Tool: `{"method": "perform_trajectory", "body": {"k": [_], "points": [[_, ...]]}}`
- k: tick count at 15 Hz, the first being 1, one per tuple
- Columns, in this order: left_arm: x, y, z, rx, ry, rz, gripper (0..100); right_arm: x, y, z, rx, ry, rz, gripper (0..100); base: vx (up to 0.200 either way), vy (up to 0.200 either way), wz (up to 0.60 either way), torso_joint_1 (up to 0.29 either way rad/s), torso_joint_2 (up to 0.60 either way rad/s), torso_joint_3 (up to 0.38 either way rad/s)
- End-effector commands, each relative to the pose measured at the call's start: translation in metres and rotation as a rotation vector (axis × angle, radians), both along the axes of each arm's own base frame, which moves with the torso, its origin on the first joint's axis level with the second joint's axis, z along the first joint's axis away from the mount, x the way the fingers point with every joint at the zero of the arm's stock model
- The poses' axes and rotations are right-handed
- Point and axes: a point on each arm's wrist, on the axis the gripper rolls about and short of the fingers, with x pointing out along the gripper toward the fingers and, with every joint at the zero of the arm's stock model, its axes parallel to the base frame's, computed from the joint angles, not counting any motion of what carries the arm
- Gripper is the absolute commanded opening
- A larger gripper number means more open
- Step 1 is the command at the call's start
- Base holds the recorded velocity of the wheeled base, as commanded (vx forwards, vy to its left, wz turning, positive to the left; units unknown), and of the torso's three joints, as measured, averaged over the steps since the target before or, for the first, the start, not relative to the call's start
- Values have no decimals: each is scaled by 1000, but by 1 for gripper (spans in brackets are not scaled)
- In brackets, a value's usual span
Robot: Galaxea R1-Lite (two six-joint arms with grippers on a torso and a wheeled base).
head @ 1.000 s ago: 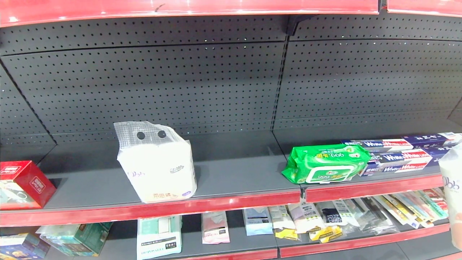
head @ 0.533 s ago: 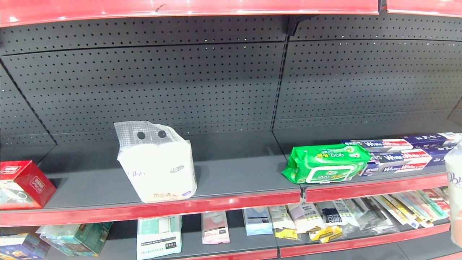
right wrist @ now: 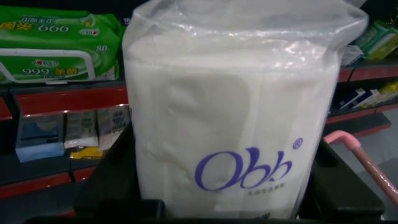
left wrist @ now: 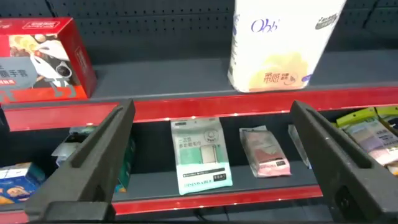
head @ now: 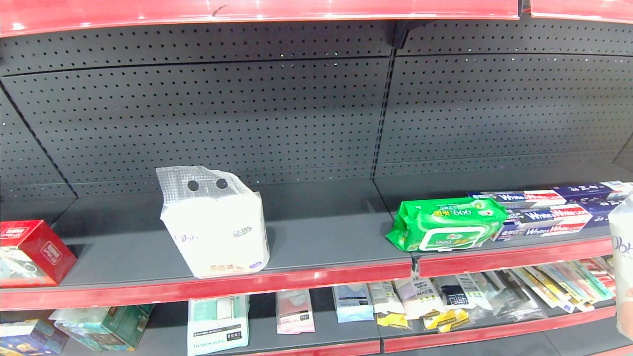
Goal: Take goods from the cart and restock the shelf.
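Note:
A white pack of paper rolls (right wrist: 233, 118) sits between the fingers of my right gripper (right wrist: 230, 193), which is shut on it. In the head view this held pack (head: 624, 267) hangs at the far right, in front of the shelf's red edge. A second white pack (head: 213, 222) stands upright on the middle shelf (head: 326, 237), left of centre, and also appears in the left wrist view as the pack (left wrist: 283, 40). My left gripper (left wrist: 214, 155) is open and empty, low in front of the shelf below that pack.
Green wet wipes (head: 445, 223) and blue toothpaste boxes (head: 544, 210) lie on the shelf's right part. A red box (head: 32, 249) stands at its left end. Small packets (head: 420, 296) fill the lower shelf. A pink cart handle (right wrist: 360, 158) is beside the held pack.
The held pack at the head view's right edge has slid a little to the right and up. Everything on the shelf is as before.

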Motion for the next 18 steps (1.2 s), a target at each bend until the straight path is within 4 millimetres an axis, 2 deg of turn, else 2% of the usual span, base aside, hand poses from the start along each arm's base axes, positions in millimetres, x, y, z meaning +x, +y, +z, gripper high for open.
{"method": "perform_trajectory", "body": {"k": [1, 10, 18], "points": [[0, 0, -1, 3, -6, 0, 100, -1, 0, 1, 0, -7, -1, 0, 0, 0, 0, 0, 0, 0], [0, 0, -1, 1, -6, 0, 100, -5, 0, -2, 60, -31, -39, 0, 0, 0, 0, 0, 0, 0], [0, 0, -1, 1, -6, 0, 100, 6, -3, -2, 71, 11, -34, 0, 0, 0, 0, 0, 0, 0]]}}
